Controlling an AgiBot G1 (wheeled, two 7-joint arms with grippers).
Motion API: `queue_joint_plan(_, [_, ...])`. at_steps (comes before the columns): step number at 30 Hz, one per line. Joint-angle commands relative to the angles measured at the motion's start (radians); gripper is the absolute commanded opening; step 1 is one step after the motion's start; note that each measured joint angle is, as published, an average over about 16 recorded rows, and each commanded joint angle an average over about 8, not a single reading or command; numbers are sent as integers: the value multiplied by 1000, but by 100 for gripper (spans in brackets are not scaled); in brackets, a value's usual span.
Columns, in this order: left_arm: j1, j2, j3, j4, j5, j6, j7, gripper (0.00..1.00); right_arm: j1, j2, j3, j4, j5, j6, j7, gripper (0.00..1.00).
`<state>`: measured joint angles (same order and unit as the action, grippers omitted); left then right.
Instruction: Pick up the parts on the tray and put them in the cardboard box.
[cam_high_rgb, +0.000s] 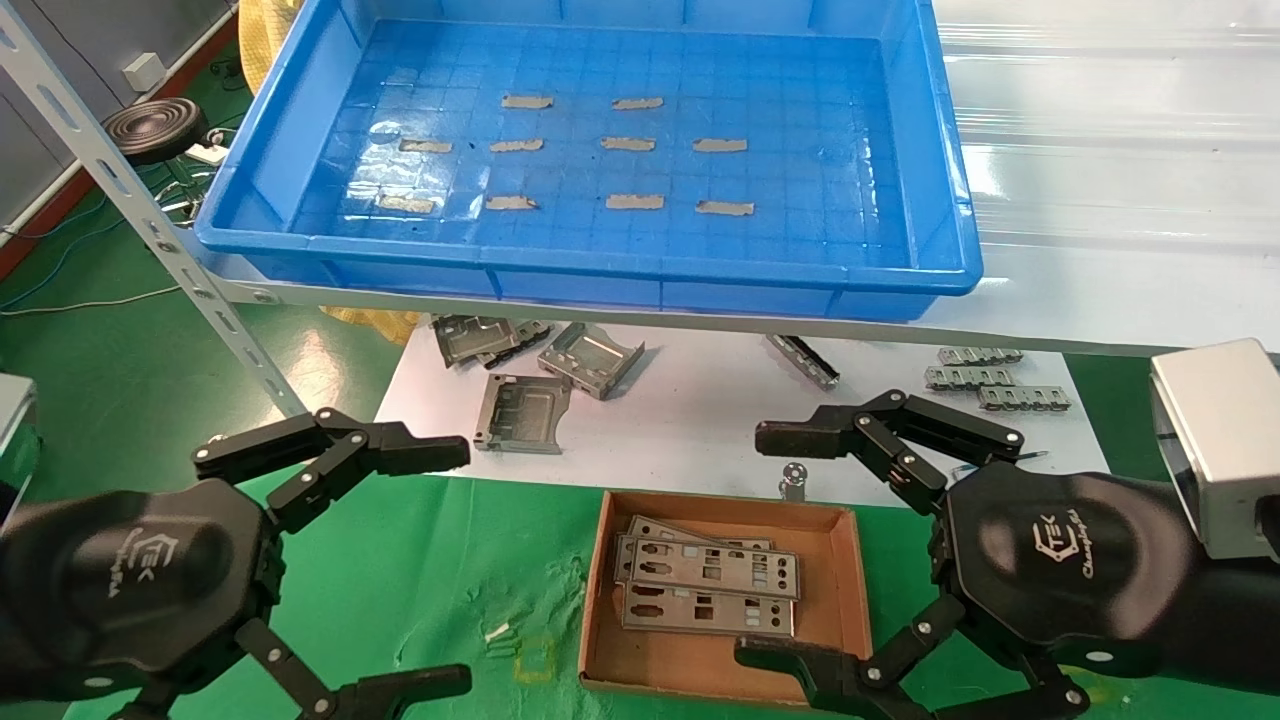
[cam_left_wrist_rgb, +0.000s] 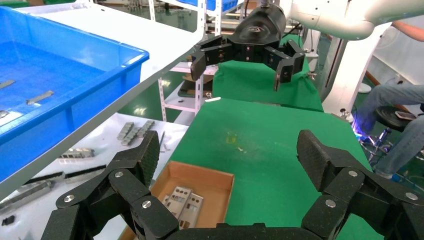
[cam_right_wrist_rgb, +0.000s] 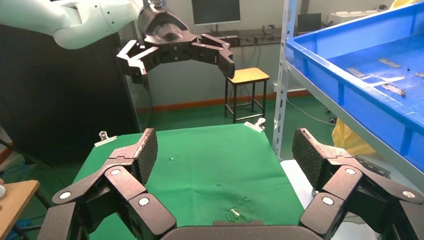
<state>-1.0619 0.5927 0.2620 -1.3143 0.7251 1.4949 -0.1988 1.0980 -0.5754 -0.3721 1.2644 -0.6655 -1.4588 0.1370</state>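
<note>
Blue tray (cam_high_rgb: 940, 150) fills the upper centre of the head view, on a white shelf (cam_high_rgb: 1100, 150); only grey tape strips (cam_high_rgb: 627, 143) on its grid floor, no plates in it. Cardboard box (cam_high_rgb: 850, 590) sits lower centre on the green cloth (cam_high_rgb: 450, 560), holding a small overlapping stack of silver parts (cam_high_rgb: 710, 580), flat, punched with rectangular and round cutouts.

Left gripper (cam_high_rgb: 460, 570) at lower left of the head view, fingers spread wide, holding nothing, hovering over the cloth beside the box. Right gripper (cam_high_rgb: 770, 545) at lower right, also spread wide and empty, hovering at the box's right edge. Both gripper housings carry a logo reading "TEK" plus a script word, roughly "Changingtek"; script not fully legible.

Mid-frame, on the white sheet (cam_high_rgb: 690, 430) under the shelf: grey folded brackets (cam_high_rgb: 525, 410) at centre-left, small toothed strips (cam_high_rgb: 985, 378) at right. A silver box-shaped block (cam_high_rgb: 1220, 440) at the right edge.

Left wrist view: box (cam_left_wrist_rgb: 220, 185) with plates (cam_left_wrist_rgb: 182, 202) between its own open fingers (cam_left_wrist_rgb: 145, 155), the right gripper (cam_left_wrist_rgb: 240, 67) farther off.
</note>
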Motion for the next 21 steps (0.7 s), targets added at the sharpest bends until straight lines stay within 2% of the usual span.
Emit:
queue_joint_plan(1, [-1,2,2,3,0,0,2,100,0,0,0,0,0,0,0,100])
queue_joint_plan(21, [-11,17,16,28,4,0,11,100,0,0,0,0,0,0,0,100])
